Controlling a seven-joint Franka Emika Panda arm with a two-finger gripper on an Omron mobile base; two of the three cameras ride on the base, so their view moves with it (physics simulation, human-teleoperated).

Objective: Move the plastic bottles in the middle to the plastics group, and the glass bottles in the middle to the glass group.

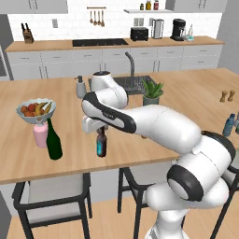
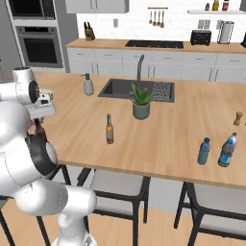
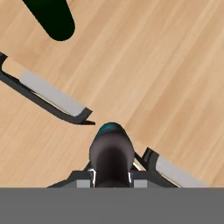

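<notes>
The white arm's two-finger gripper (image 1: 100,132) has its jaws closed narrow on the neck of the small dark glass bottle with a blue label (image 1: 101,145), which hangs upright just above, or perhaps touching, the light wooden counter (image 1: 140,140) near its front edge; I cannot tell which. The tall dark green wine bottle (image 1: 53,142) of the glass group stands near, to the left, beside a pink bottle in front of a fruit bowl. I judge that the step in hand is to carry this bottle to the glass group; the next move calls for setting it upright close to the wine bottle without knocking it, then opening the jaws. I count 1 amber-brown glass bottle (image 2: 109,129) left in the middle and 3 plastic bottles (image 2: 204,152) at the right end.
</notes>
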